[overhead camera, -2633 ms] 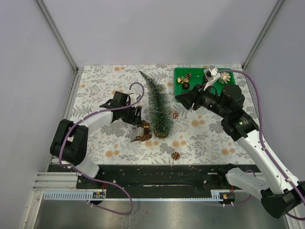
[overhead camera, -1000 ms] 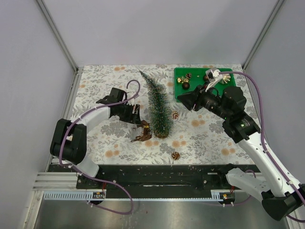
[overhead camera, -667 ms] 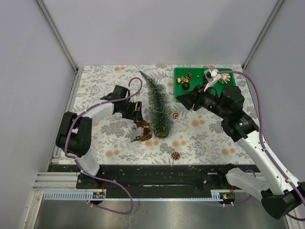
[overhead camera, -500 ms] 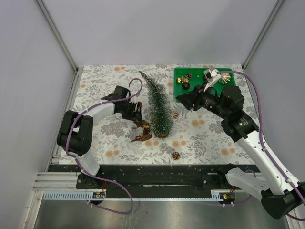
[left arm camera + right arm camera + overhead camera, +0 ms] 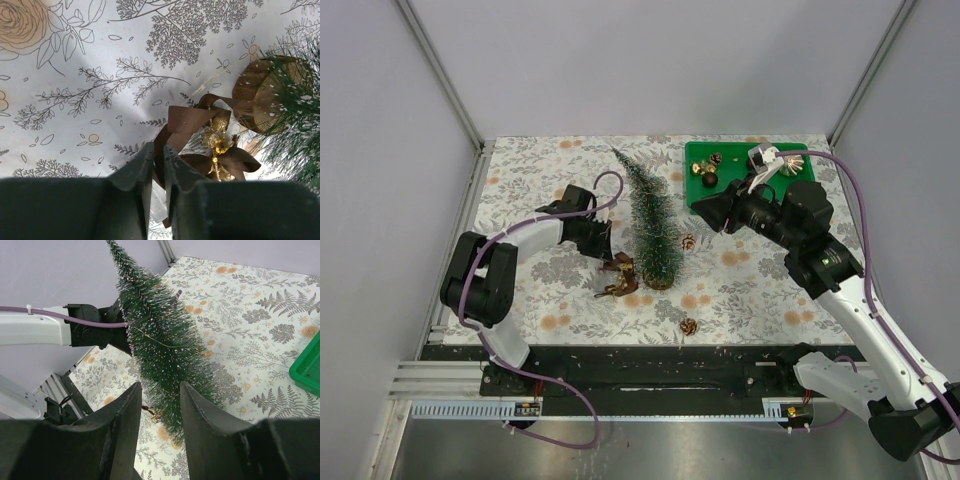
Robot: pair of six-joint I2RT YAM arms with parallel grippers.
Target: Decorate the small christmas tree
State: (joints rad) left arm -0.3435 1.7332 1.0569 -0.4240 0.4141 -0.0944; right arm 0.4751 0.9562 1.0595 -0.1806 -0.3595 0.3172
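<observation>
Two arms flank the small christmas tree (image 5: pixel 160 335), which stands upright on its wood disc base (image 5: pixel 262 95) with the decorating barely begun. Your left gripper (image 5: pixel 158 150) sits low over the patterned table (image 5: pixel 520 160), its jaws drawn to a narrow slit. The edge of a brown bow (image 5: pixel 192 127) with a gold centre runs into that slit, so it looks pinched by a ribbon tail. The bow itself lies on the table just ahead of the fingertips, touching or nearly touching the base beyond it.

Your right gripper (image 5: pixel 161 386) is held partly open with nothing between its fingers, aimed at the tree's bristles a short way ahead. The green tray (image 5: pixel 735 152) lies beside and behind it, with several ornaments (image 5: pixel 709 180) in it.

No ornament shows on the bristles in any view. A thin pale strand crosses them in the right wrist view, and you cannot tell what it is. One pine cone (image 5: pixel 688 241) lies below the right gripper and another (image 5: pixel 689 326) further back toward the arm bases. Judged from this, nearly everything is left: the bow has to go up onto the tree, then the tray's pieces and the cones.
</observation>
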